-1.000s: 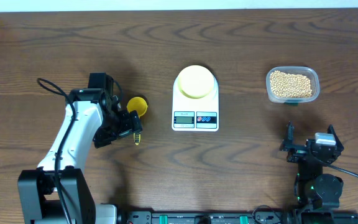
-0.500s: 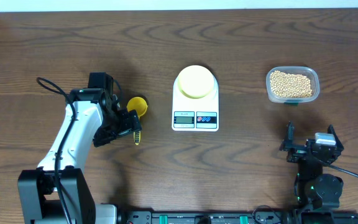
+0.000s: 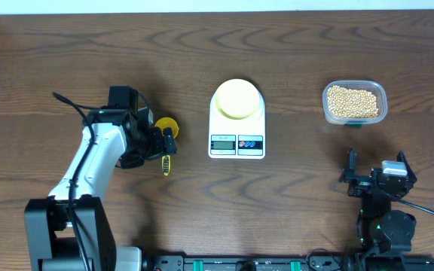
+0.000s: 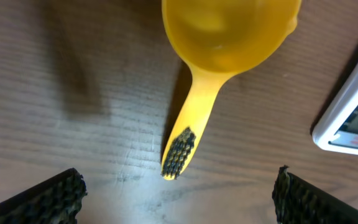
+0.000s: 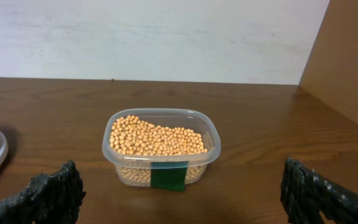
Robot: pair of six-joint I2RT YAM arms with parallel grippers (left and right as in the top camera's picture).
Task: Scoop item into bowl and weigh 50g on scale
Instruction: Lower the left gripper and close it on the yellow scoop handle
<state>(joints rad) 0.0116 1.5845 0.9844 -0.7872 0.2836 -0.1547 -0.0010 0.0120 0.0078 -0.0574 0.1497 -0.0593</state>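
Observation:
The tan beans (image 3: 353, 102) fill a clear plastic tub (image 3: 380, 94) at the back right, also in the right wrist view (image 5: 157, 138). The pale yellow-green bowl (image 3: 237, 98) sits on the white scale (image 3: 236, 141). A yellow long-handled scoop (image 3: 166, 129) lies on the table left of the scale; in the left wrist view its cup (image 4: 229, 31) is ahead and its handle end (image 4: 178, 152) points toward me. My left gripper (image 4: 178, 198) is open, its fingers (image 4: 39, 199) on either side of the handle end, not touching it. My right gripper (image 5: 179, 193) is open and empty, well short of the tub.
The scale's corner (image 4: 350, 118) shows at the right of the left wrist view. A cardboard wall (image 5: 347, 56) stands to the right of the tub. A white wall runs along the table's far edge.
My left gripper has turned and shifted over the scoop's handle, now lined up along it. The scoop, scale, bowl and right arm have not moved.

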